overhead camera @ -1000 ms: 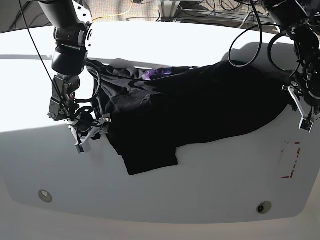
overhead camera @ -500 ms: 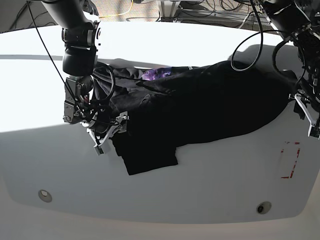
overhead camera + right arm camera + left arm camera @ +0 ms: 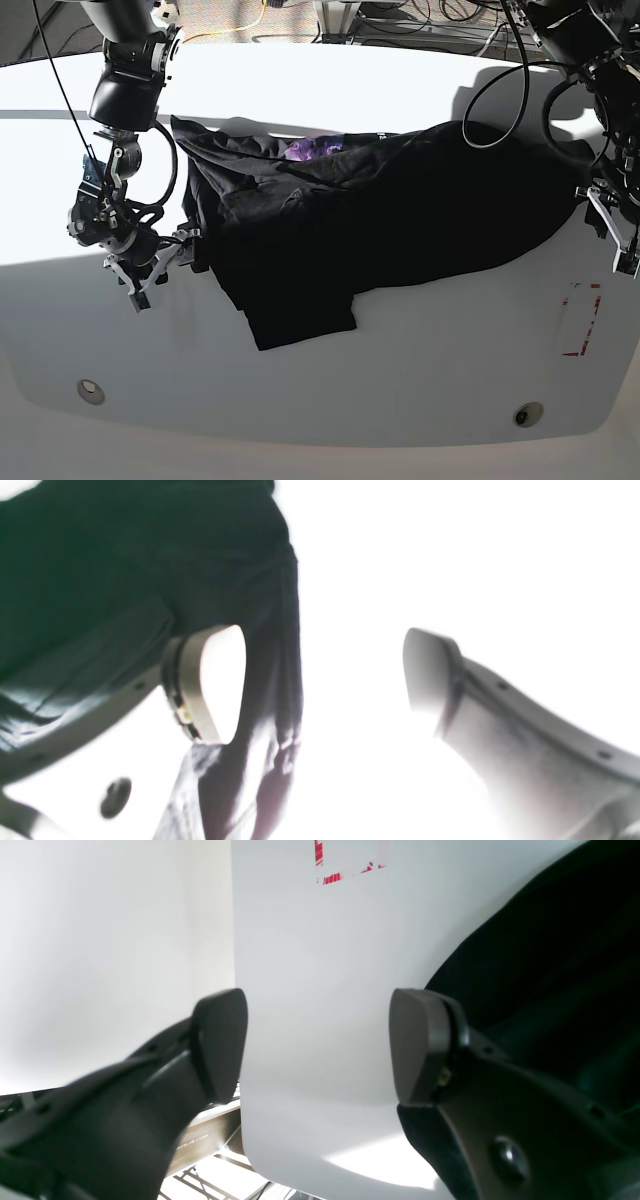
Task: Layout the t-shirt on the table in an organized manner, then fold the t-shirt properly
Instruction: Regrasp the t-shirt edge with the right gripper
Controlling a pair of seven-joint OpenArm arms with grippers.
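Item: the t-shirt (image 3: 400,215), one, black, short-sleeved, lying rumpled across the middle of the table (image 3: 330,400) between the two claws. Handling, by judgement: light, limp cloth with no stiffness of its own; it will sag, drag and fold on itself when lifted, is not fragile, and will likely slide easily over the smooth white top. Best taken by a pinch on a hem, sleeve edge or corner, both ends at once, so it can be drawn flat. Appearance: bunched and doubled over at the end nearest the right gripper (image 3: 155,267), with a squarish flap (sleeve or hem corner, cannot tell which) reaching toward the near table edge; a purple patch (image 3: 312,149) shows among the far folds, with a trace of white lettering beside it. Right gripper: jaws spread, nothing between them, the cloth's folded edge just beside its inner finger in the wrist view. Left gripper (image 3: 612,228): jaws likewise apart and empty, the shirt's edge just beside one finger (image 3: 425,1040), bare table under the gap, the red dashed mark (image 3: 581,320) near it on the side away from the cloth
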